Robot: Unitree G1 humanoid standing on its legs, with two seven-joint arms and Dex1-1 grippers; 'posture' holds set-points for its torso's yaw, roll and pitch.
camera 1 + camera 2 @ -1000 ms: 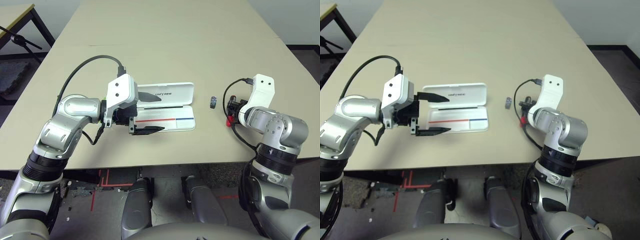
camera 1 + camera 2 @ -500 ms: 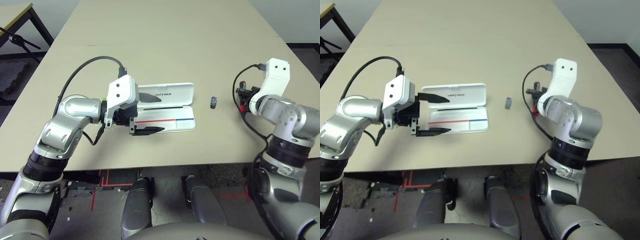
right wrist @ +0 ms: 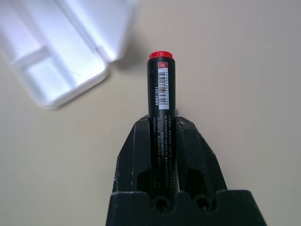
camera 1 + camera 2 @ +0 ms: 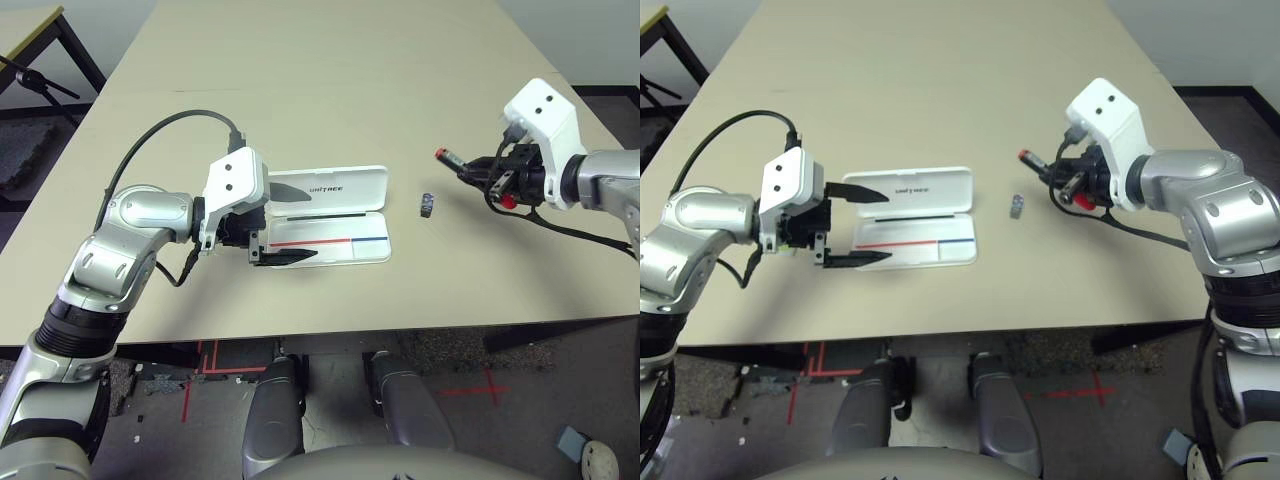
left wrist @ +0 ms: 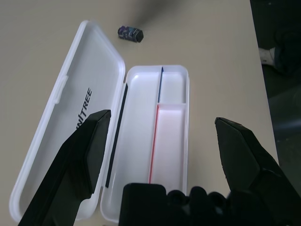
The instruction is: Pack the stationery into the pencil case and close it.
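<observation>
The white pencil case (image 4: 345,187) lies open on the table, lid flat behind its empty tray (image 5: 170,141) with the red and blue stripe. My left gripper (image 4: 292,224) stands open at the case's left end, one finger over the lid and one at the tray's front edge. My right gripper (image 4: 488,172) is shut on the red-and-black marker pen (image 3: 160,94), held above the table to the right of the case with its red tip (image 4: 441,156) pointing left. A tiny dark block (image 4: 426,204) lies on the table between the case and the marker.
The beige table (image 4: 330,90) stretches far back, with its front edge close to my body. A black-framed table (image 4: 60,40) stands at the far left. The floor below shows red tape marks (image 4: 205,365).
My right arm has lifted from low on the table near the front right and swung outward, so the marker now points left in the air. My left gripper shifted slightly left.
</observation>
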